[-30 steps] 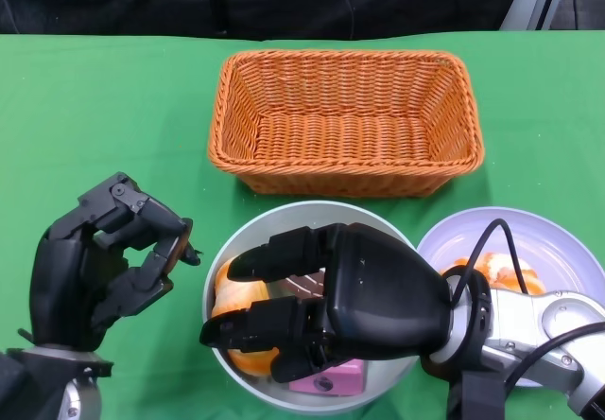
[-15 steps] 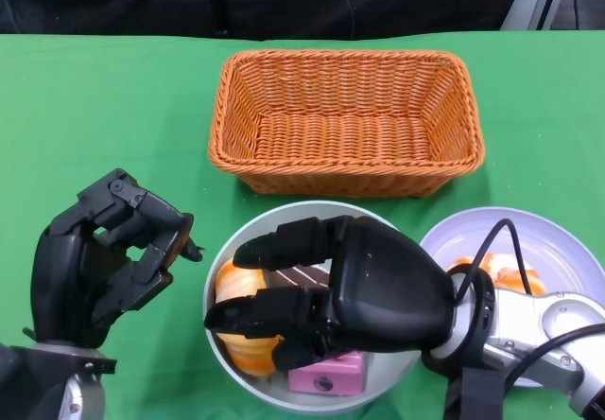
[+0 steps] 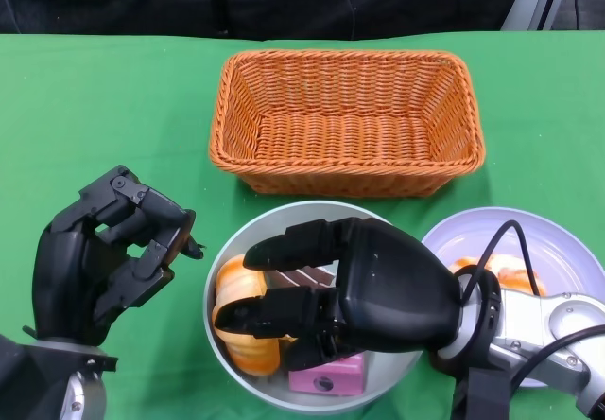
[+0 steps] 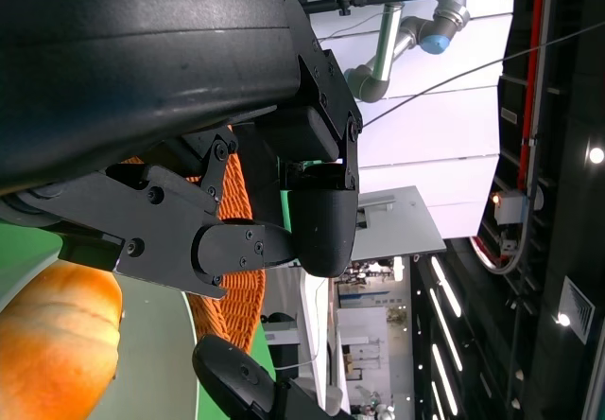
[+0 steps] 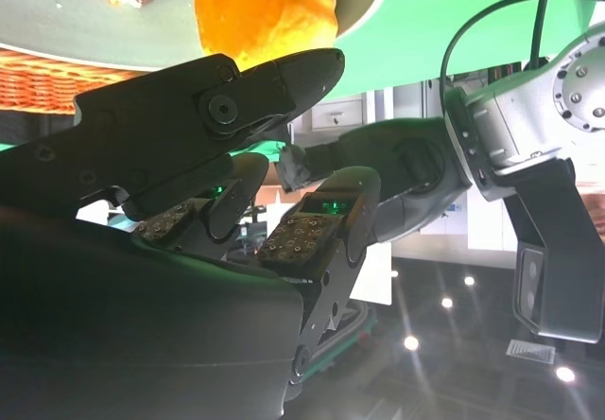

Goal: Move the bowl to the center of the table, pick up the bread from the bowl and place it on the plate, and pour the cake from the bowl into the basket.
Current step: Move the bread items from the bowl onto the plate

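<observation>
Head view, looking down on a green surface (image 3: 104, 108). An empty orange wicker basket (image 3: 346, 122) stands at the far middle. Directly in front of it, on the near side, sits a grey metal bowl (image 3: 234, 240), and just beside the bowl on the robot's right lies a pale lavender plate (image 3: 548, 236) carrying an orange-and-white bread item (image 3: 501, 273), partly hidden by the right arm and its black cable. The bowl holds an orange bread roll (image 3: 232, 292) at its left side, a chocolate-topped cake slice (image 3: 302, 278) near its middle, and a pink block-shaped cake (image 3: 331, 378) at its near edge. The right hand (image 3: 331, 297) hovers above the bowl from the right, its fingers (image 3: 284, 250) extended over the bread roll; the roll is not gripped. In the right wrist view the fingers (image 5: 236, 98) are spread with a gap between them, the orange roll (image 5: 265, 8) lying off to one side of them inside the bowl rim (image 5: 85, 51). The left hand (image 3: 104, 259) hovers over the bare surface to the left of the bowl, fingers curled inward around nothing; the left wrist view shows the same curled fingers (image 4: 236, 240), with the roll (image 4: 57, 344) and basket weave (image 4: 232, 297) behind.
</observation>
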You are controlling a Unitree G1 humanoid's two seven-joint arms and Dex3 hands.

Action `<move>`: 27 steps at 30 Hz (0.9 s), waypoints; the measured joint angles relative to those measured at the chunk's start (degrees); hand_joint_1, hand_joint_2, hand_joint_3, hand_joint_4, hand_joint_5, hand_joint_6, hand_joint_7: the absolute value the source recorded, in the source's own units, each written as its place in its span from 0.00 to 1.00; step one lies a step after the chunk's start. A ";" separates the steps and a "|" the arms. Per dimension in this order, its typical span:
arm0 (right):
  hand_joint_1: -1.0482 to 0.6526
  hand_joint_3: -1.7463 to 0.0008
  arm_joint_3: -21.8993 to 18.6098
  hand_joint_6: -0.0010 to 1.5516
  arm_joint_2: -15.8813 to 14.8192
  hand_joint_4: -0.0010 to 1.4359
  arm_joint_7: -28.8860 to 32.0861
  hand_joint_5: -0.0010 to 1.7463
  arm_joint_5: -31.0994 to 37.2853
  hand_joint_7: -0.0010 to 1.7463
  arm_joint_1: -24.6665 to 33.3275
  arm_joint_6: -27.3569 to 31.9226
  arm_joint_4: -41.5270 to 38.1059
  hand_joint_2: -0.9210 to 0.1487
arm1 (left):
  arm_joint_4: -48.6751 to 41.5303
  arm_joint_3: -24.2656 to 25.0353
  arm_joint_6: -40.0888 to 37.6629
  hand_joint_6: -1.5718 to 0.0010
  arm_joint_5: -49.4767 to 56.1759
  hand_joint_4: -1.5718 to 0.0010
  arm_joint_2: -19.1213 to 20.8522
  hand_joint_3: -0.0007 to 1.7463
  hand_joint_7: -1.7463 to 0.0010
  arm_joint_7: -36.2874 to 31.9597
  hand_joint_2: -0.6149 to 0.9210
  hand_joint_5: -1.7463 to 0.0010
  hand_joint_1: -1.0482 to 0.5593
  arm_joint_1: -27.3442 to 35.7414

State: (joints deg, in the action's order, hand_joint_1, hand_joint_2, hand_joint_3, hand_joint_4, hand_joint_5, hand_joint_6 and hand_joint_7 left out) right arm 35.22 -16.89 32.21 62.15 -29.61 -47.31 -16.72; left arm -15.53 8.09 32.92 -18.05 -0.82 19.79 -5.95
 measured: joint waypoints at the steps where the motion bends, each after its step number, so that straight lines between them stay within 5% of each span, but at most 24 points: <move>1: 0.28 1.00 0.00 0.52 -0.07 0.59 0.08 0.01 0.01 0.01 0.01 -0.02 -0.05 0.10 | 0.00 0.00 0.00 0.48 0.00 0.49 0.01 0.21 0.27 0.00 0.99 0.13 0.54 0.00; 14: 0.28 0.99 0.94 0.54 -0.63 0.60 0.11 0.01 0.02 0.00 0.00 -0.43 -0.39 0.07 | -0.08 0.11 0.01 0.46 0.14 0.48 0.45 0.21 0.31 0.23 0.98 0.16 0.54 0.00; 27: 0.28 1.00 1.80 0.54 -0.80 0.61 0.62 0.01 1.05 0.00 0.00 0.78 -0.75 0.07 | 0.41 0.22 -0.87 0.42 -0.62 0.45 2.43 0.32 0.35 2.12 0.92 0.17 0.57 0.00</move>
State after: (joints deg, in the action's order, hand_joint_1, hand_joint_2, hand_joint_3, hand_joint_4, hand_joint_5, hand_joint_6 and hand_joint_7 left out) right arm 37.02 -17.69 32.83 63.19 -29.61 -46.54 -17.47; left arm -15.12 8.31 32.06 -18.66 1.61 21.91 -5.95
